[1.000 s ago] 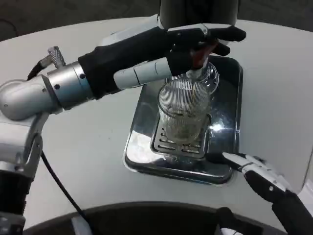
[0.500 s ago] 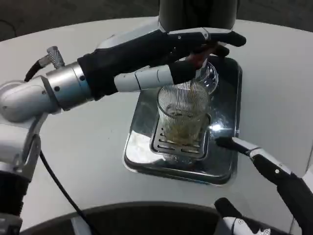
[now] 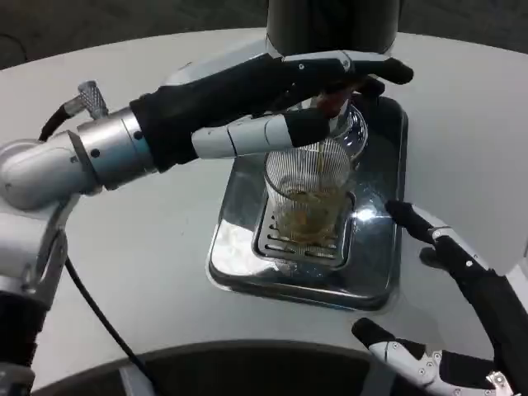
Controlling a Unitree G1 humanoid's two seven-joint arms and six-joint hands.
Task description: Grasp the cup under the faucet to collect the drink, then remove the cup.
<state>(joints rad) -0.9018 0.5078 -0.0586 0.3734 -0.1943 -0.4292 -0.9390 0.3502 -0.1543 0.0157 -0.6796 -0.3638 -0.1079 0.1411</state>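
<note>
a ribbed clear cup (image 3: pixel 308 194) stands upright on the slotted grate (image 3: pixel 301 241) of a shiny metal tray (image 3: pixel 375 272), which sits on the white table (image 3: pixel 148 247). the cup is right under the faucet (image 3: pixel 330 103), and a thin stream of amber drink (image 3: pixel 321 161) falls into it; a shallow layer of the drink lies at the bottom. behind the tray rises the dark body of the dispenser (image 3: pixel 334 25). the left hand (image 3: pixel 280 95) reaches in from the picture's left, above the cup, its fingers stretched out over the faucet's tap, with one white and black finger lying across just over the cup's rim; whether it presses the tap or only rests there cannot be told for sure, and it holds nothing that shows. the right hand (image 3: pixel 462 313) is low at the picture's right, near the tray's right edge, its fingers apart and holding nothing; one fingertip points toward the cup and lies over the tray's right side, apart from the cup. the silver left forearm (image 3: pixel 82 157) crosses the table, with a black cable (image 3: pixel 91 305) hanging beneath it.
</note>
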